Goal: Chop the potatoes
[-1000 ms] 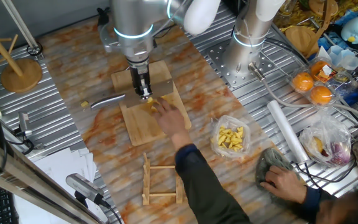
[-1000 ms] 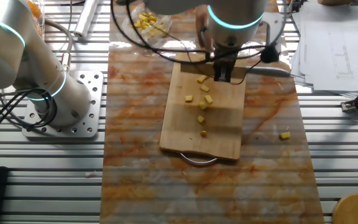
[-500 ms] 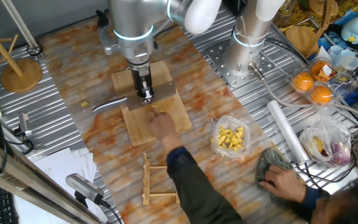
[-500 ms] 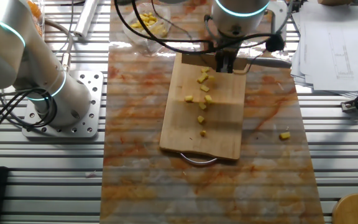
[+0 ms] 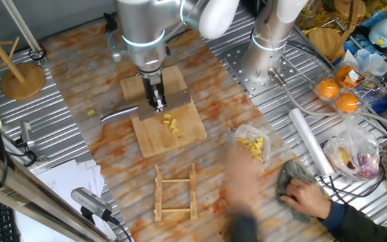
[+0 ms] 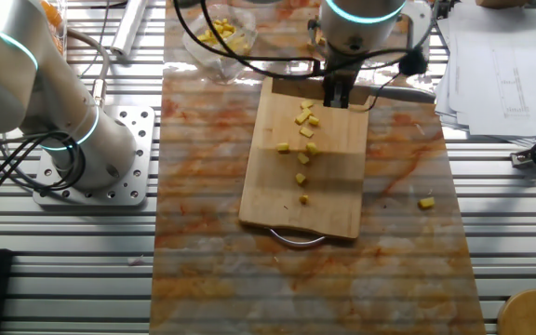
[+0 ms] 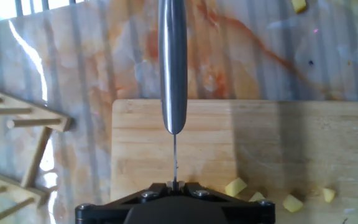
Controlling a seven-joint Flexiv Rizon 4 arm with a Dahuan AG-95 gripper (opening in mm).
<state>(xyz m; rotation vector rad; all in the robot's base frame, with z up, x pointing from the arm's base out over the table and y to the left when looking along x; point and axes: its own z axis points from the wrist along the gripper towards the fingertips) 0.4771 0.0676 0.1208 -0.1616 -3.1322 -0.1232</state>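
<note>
Several small yellow potato cubes (image 5: 170, 124) lie scattered on the wooden cutting board (image 5: 152, 138); the other fixed view shows these potato bits (image 6: 303, 140) down the board's (image 6: 277, 200) middle. My gripper (image 5: 157, 104) hangs over the board's edge, shut on a knife held edge-down. The knife's steel handle (image 5: 118, 111) sticks out sideways over the table. In the hand view the gripper (image 7: 174, 185) clamps the thin blade, the handle (image 7: 173, 62) points away, and potato cubes (image 7: 235, 186) lie at the lower right. One stray cube (image 6: 425, 202) rests off the board.
A blurred human hand (image 5: 246, 180) is above the table by a clear bag of yellow pieces (image 5: 250, 148). Another hand rests on a cloth (image 5: 294, 188). A wooden rack (image 5: 175, 195) lies in front of the board. A second arm's base (image 5: 267, 60) and oranges (image 5: 338, 94) stand to the right.
The person's hand has pulled off the cutting board toward the front right, uncovering the cubes. My gripper with the knife shifted slightly toward the board's edge, then held still.
</note>
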